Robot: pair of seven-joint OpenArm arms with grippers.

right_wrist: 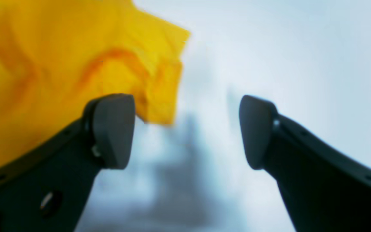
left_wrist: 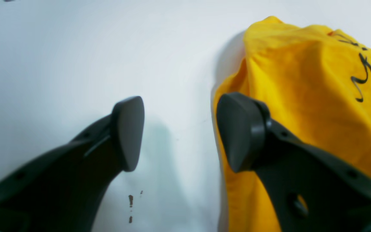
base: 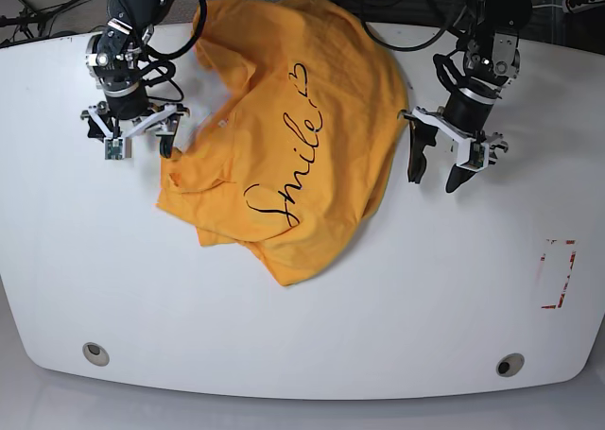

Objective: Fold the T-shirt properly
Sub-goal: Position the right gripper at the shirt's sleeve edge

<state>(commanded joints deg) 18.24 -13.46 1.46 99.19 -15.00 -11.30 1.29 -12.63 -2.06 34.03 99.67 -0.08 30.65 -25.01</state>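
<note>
Both our grippers, left [base: 434, 170] and right [base: 139, 148], stand spread and empty, the crumpled T-shirt [base: 284, 137] lying between them.

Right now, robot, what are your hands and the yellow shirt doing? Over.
Left tool open, empty, beside the shirt's edge. Right tool open, empty, at the other edge. T-shirt crumpled, unfolded on the white table. Nothing in the way.
</note>
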